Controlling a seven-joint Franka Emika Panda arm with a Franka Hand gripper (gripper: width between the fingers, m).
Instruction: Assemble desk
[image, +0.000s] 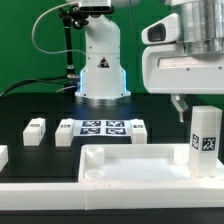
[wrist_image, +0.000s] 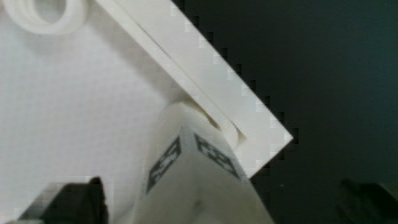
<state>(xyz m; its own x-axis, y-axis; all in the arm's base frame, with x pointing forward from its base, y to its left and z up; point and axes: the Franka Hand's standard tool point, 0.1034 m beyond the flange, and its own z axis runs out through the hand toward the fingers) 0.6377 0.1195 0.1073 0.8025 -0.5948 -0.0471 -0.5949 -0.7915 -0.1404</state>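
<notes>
Tabletop panel (image: 130, 165): white, flat, raised rim, lying in the exterior view's foreground.
Leg (image: 205, 140): white, square, black-and-white tag, upright at the panel's corner on the exterior view's right.
Gripper (image: 200, 100): directly above the leg, fingers wide, gripping nothing.

surface: black table (image: 30, 105) | on it: marker board (image: 102, 129), tabletop panel (image: 130, 165), loose leg (image: 36, 131), second leg (image: 66, 131)

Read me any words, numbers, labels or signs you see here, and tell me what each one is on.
No readable words or numbers anywhere.
Marker board: black-and-white coded squares, no letters.
Upright leg: a patterned tag, no letters.
Small leg lying at the exterior view's left: tag too small to make out.
</notes>
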